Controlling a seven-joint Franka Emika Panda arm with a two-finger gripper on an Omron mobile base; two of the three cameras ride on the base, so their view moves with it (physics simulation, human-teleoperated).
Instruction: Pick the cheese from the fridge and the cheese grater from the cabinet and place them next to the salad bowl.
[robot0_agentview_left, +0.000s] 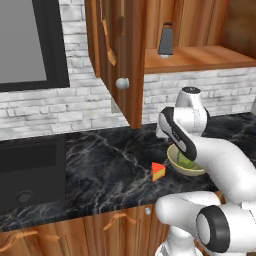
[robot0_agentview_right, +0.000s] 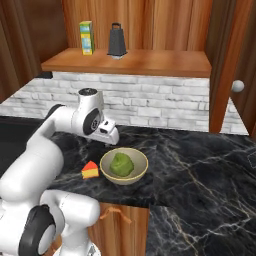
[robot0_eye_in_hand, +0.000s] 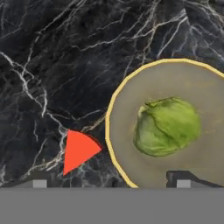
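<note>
While the gripper (robot0_eye_in_hand: 109, 183) hangs above the counter (robot0_agentview_left: 100, 160) with its jaws spread wide and nothing between them, the cheese (robot0_eye_in_hand: 78, 151) lies on the stone just below it, close beside the bowl (robot0_eye_in_hand: 118, 131). That leaves the grater (robot0_agentview_right: 117, 41), up on the cabinet shelf (robot0_agentview_right: 150, 62), well above and beyond the hand. It looks light, stiff and probably slick as metal; its flat tapered sides, below the dark handle, seem the best hold.
</note>
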